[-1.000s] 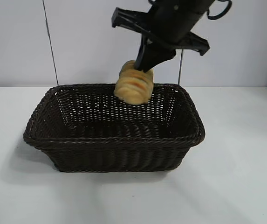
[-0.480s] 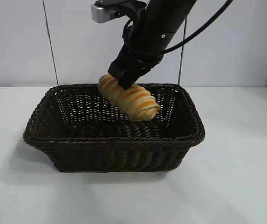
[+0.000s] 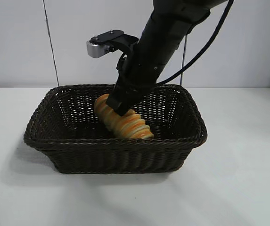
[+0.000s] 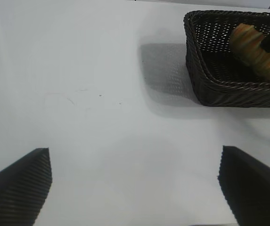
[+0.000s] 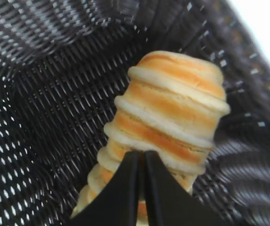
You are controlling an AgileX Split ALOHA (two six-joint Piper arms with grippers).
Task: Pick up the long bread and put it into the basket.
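Note:
The long bread, ridged in orange and pale yellow, lies tilted inside the dark woven basket, its lower end near the front wall. My right gripper reaches down into the basket onto the loaf's upper end. In the right wrist view its black fingers stand almost together, pinched on the long bread, with basket weave all around. My left gripper hovers open over bare table, well away from the basket, where the long bread shows.
The basket stands on a white table before a pale wall. A thin dark rod rises behind the basket's left end. A black cable hangs from my right arm.
My right arm has come down and leftward, turning the loaf from end-on above the rim to lying lengthwise low inside the basket. The left gripper has not moved.

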